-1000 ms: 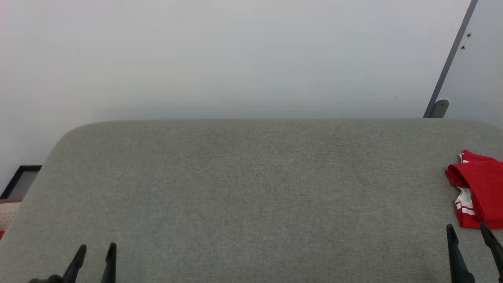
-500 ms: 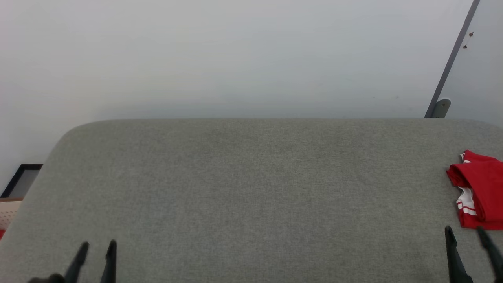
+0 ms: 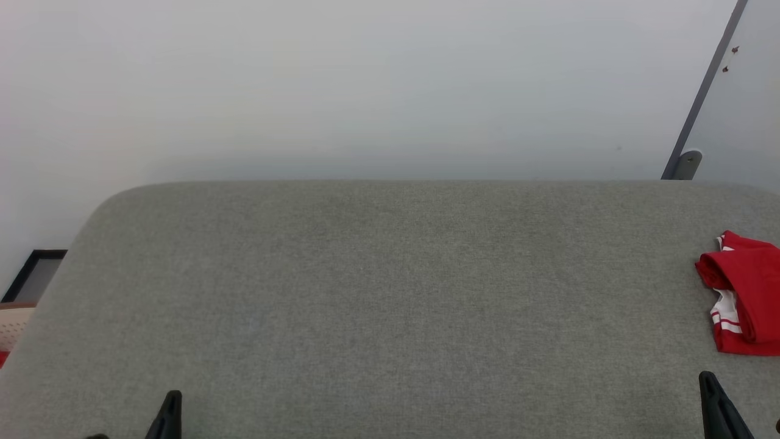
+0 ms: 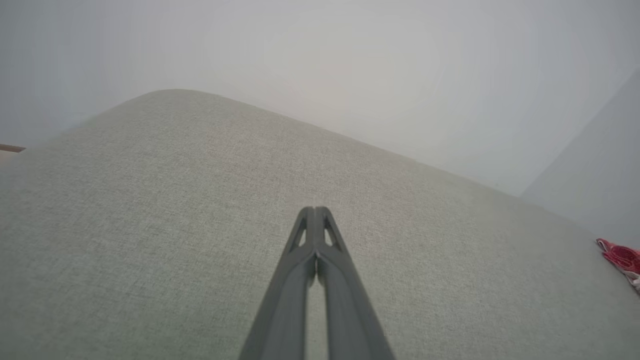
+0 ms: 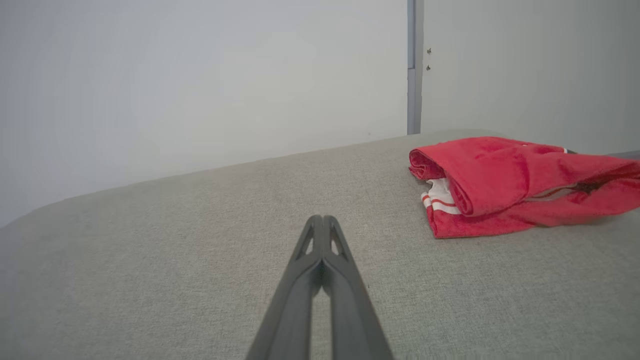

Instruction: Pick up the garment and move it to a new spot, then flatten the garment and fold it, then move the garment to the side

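grey fabric surface with rounded far corners, seen from the head and from both wrists. the garment lies on the surface at its right end, roughly midway between the near and far edges, and is cut by the picture border in the head view. it is bundled into a compact fold: a red layer rolls over the top, and a white panel with red stripes shows between the red layers on the side facing the surface's middle. nothing touches it. the left gripper is over the near left part of the surface, its two dark fingers pressed together so that the tips meet, with nothing between them. the right gripper is over the near right part of the surface, its fingers likewise brought together at the tips and empty; the garment lies farther along the surface, toward its right end, apart from these fingers. whether either gripper touches the surface cannot be told. a pale wall rises behind the surface's far edge, and a grey vertical strip stands on it beyond the far right corner. a dark frame shows past the surface's left edge.
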Tool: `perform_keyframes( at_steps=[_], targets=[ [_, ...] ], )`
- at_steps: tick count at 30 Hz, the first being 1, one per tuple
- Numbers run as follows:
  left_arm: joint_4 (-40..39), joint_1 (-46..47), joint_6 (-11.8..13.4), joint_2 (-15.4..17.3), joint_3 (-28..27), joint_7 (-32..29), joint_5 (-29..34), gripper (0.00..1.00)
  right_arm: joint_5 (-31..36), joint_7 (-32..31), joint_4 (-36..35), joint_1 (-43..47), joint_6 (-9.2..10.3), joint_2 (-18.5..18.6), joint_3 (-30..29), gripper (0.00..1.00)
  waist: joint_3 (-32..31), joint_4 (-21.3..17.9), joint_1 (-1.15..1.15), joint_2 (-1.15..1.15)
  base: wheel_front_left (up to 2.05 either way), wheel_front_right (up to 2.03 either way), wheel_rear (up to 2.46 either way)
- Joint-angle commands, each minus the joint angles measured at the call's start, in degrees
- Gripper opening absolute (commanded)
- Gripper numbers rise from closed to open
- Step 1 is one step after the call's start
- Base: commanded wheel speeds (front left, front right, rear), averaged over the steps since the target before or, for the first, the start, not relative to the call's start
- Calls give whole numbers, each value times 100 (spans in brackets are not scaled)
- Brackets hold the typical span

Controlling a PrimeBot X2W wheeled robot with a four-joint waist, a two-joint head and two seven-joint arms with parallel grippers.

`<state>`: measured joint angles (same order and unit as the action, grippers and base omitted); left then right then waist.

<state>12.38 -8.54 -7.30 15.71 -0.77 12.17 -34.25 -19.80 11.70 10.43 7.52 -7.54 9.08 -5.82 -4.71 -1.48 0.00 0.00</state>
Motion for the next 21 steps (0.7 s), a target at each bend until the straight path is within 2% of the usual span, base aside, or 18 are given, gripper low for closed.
perform_keyframes(
  at_steps=[1,21],
  targets=[
    [-59,191,-3,8,-72,-57,-258,0,-320,-59,-69,-211,1,15,-33,0,9,3,0,0,0,0,0],
    [-6,548,-9,-332,-210,-538,-1738,0,-2173,-521,30,-530,2,-151,-38,0,93,29,0,0,0,0,0]
  ],
)
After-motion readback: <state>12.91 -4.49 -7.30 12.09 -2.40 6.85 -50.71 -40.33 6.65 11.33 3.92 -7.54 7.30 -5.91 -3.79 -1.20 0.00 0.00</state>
